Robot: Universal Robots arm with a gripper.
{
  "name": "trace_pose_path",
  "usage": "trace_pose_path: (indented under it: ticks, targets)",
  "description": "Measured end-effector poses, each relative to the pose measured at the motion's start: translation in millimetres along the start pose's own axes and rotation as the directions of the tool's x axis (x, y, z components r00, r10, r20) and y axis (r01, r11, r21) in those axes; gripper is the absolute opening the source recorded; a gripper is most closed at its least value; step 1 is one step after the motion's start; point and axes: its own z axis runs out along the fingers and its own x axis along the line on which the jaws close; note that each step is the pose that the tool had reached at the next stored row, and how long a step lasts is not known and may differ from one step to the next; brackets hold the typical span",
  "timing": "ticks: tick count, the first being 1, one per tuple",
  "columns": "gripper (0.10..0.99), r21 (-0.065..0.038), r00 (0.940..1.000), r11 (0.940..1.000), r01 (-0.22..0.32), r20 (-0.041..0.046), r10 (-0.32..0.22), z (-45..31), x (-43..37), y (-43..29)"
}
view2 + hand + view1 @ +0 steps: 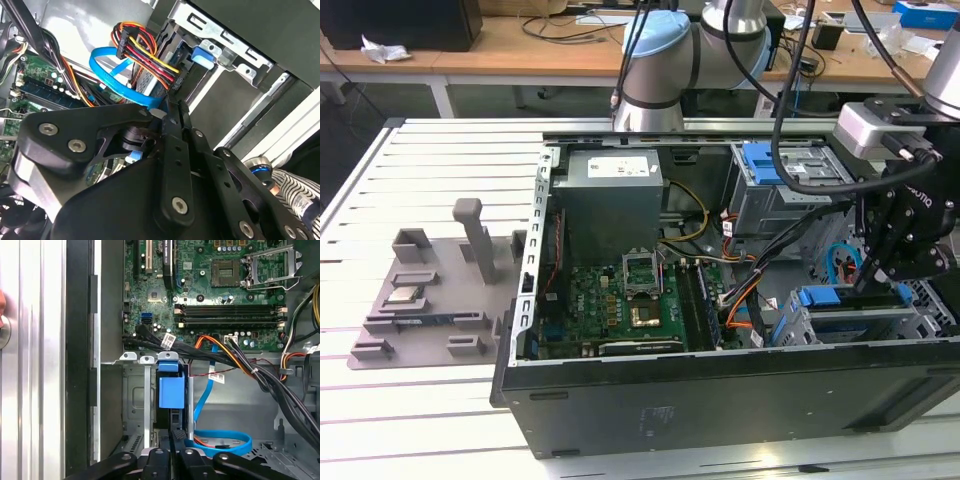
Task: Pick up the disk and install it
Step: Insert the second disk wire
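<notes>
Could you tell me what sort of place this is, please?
Probably a robotics lab or test bench: an opened desktop computer case lies on a slatted metal table, beside a grey parts fixture, with cluttered wooden desks behind.

Hardly any wording or number can be made out. Inside the computer case (520,400), a white label (610,168) lies on the grey power supply (610,215), its print too fine to read. Small white tags (168,340) on the case's black cables (145,342) are equally illegible. The gripper (869,284), over the case's front corner, carries a pale maker's mark.
</notes>
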Motion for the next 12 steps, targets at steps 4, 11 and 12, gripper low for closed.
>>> trace_pose_path:
  ticks: [4,11,12]
  targets:
    - [0.161,0.0,1.0,1.0,0.0,0.0005,0.0,-0.4,-6.0,0.0]
    - [0.173,0.0,1.0,1.0,0.0,0.0006,0.0,-0.3,-6.0,-0.1]
    - [0.235,0.0,1.0,1.0,0.0,0.0006,0.0,-0.3,-6.0,-0.1]
